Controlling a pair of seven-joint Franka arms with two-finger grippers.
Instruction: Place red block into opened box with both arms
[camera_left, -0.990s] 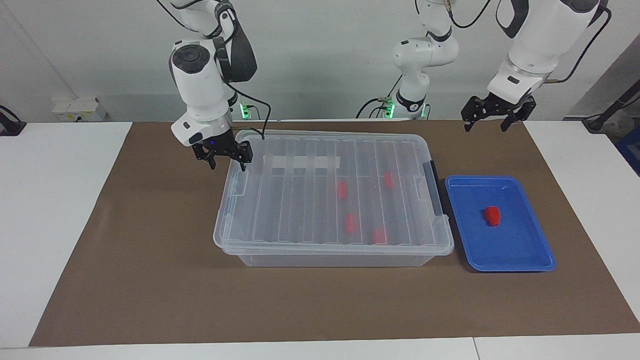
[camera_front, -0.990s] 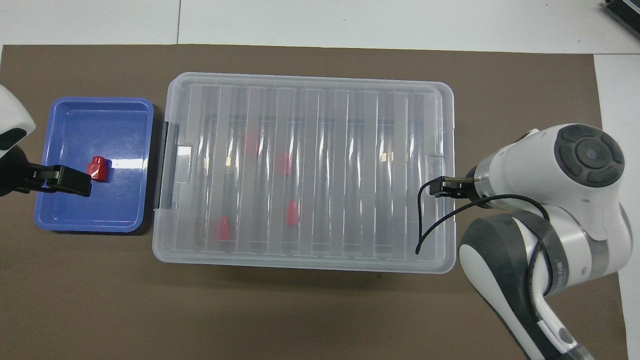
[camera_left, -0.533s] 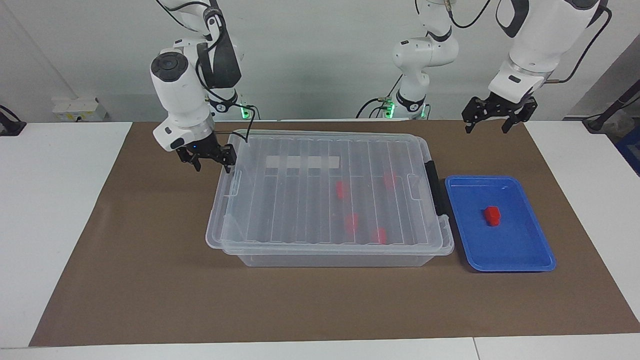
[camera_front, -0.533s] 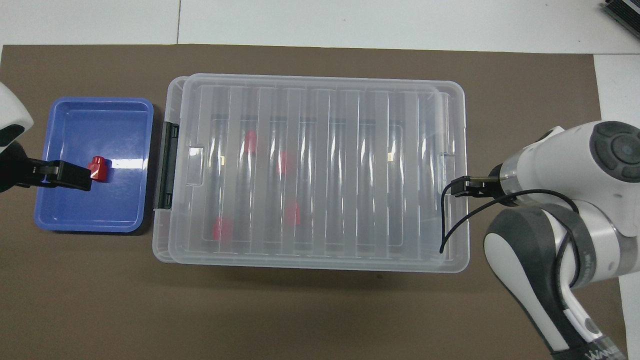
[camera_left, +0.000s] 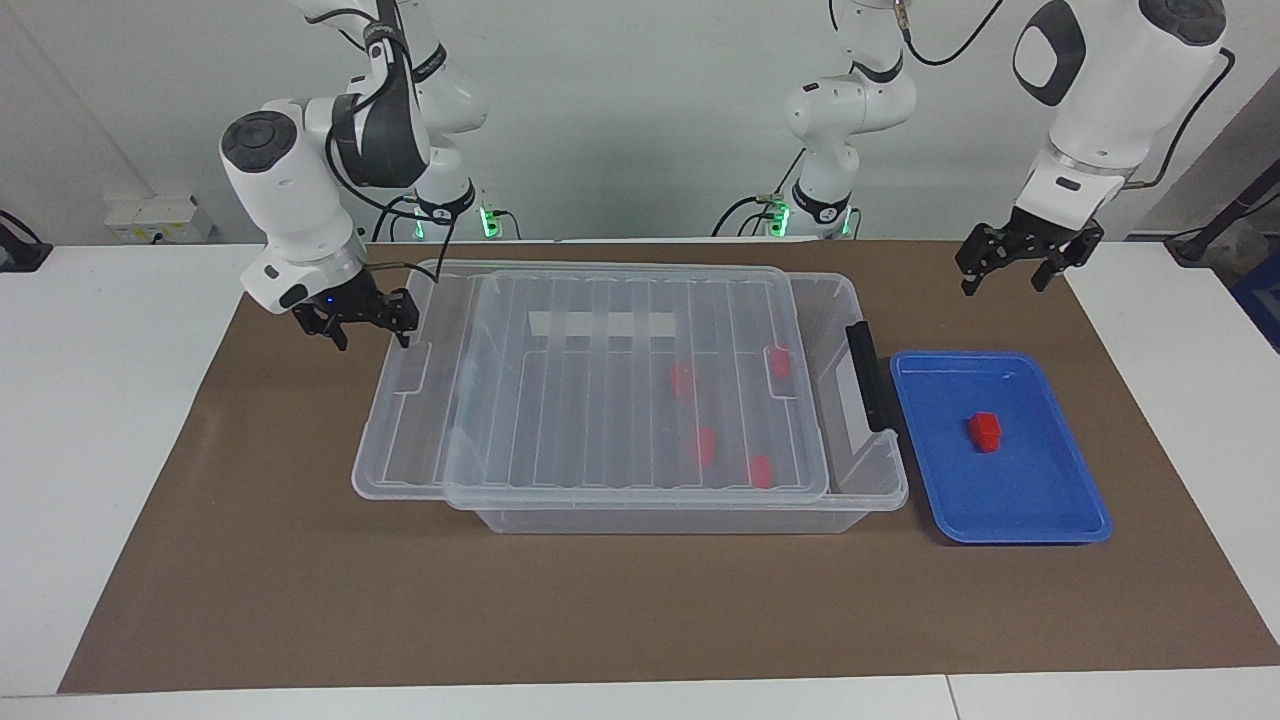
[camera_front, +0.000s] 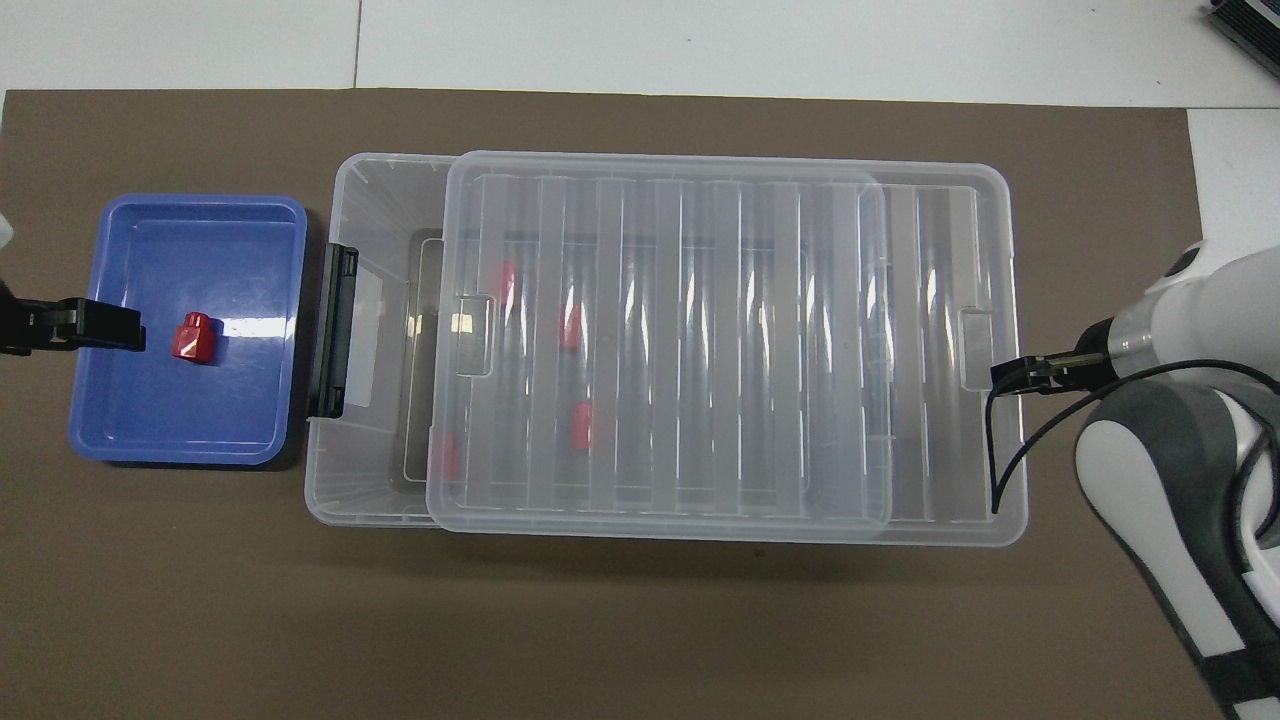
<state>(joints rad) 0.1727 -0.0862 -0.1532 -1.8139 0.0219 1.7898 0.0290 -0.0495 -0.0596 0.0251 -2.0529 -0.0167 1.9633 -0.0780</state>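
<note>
One red block (camera_left: 984, 431) (camera_front: 192, 337) lies in the blue tray (camera_left: 1060, 510) (camera_front: 150, 440). The clear box (camera_left: 870, 480) (camera_front: 365, 200) stands mid-table. Its ribbed lid (camera_left: 600, 420) (camera_front: 700, 350) is slid off toward the right arm's end, so the end with the black handle (camera_left: 866, 375) is uncovered. My right gripper (camera_left: 370, 328) (camera_front: 1010, 374) stands open, its fingers astride the lid's end rim. My left gripper (camera_left: 1003, 285) (camera_front: 105, 327) hangs open over the tray's edge, with nothing in it.
Several more red blocks (camera_left: 705, 445) (camera_front: 580, 425) lie inside the box under the lid. A brown mat (camera_left: 300, 600) covers the table's middle, with white table (camera_left: 90, 450) at both ends. The tray sits beside the box's handle end.
The right gripper moved toward its own end of the table and the lid slid with it, uncovering the box's handle end. The left gripper shifted a little toward its end.
</note>
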